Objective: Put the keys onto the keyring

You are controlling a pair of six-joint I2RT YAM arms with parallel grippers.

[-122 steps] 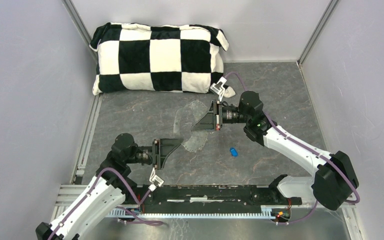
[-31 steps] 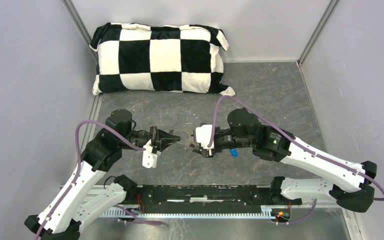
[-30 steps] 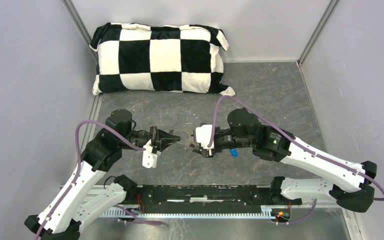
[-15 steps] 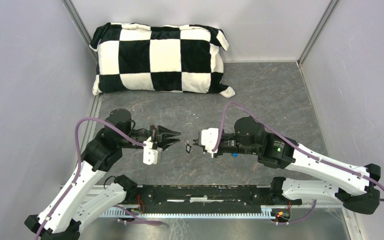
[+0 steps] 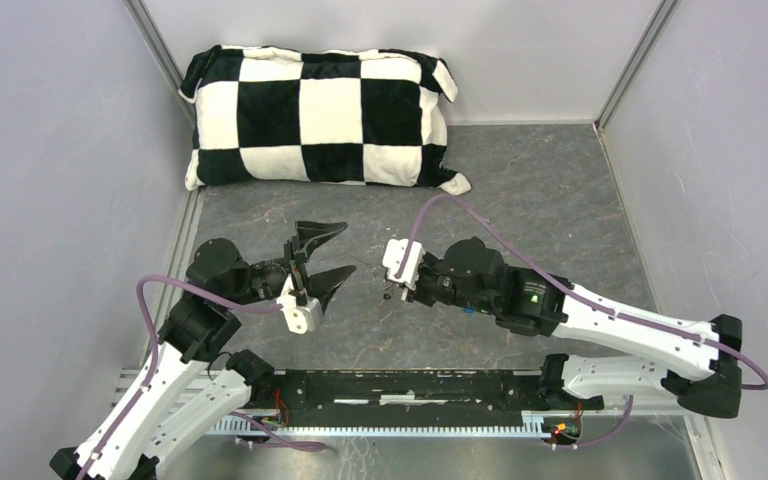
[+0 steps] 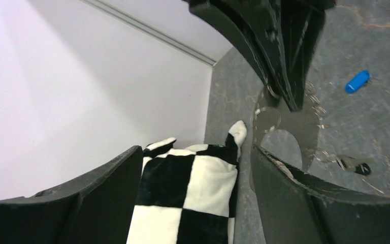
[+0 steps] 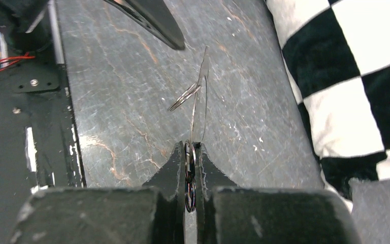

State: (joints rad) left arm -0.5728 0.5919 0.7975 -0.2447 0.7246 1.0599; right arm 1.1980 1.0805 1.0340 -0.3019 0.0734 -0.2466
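My right gripper [image 7: 190, 147] is shut on the keyring [image 7: 201, 99], a thin silvery wire loop that stands edge-on above its tips, with a small dark ring pinched between the jaws. The left wrist view shows the keyring [image 6: 312, 104] hanging from the right gripper [image 6: 287, 101] over the grey floor. The black key [image 6: 356, 165] sits close to the loop's lower edge; I cannot tell if it is threaded on. The blue key [image 6: 358, 81] lies loose on the floor, half hidden by my right arm [image 5: 470, 308] from above. My left gripper [image 5: 332, 255] is open, empty, left of the ring.
A black-and-white checkered pillow [image 5: 320, 115] lies against the back wall. Grey walls close in both sides. A black rail [image 5: 410, 385] runs along the near edge between the arm bases.
My left gripper has opened, let go of the keyring and drawn back to the left. My right gripper has shut on the keyring and now holds it alone.
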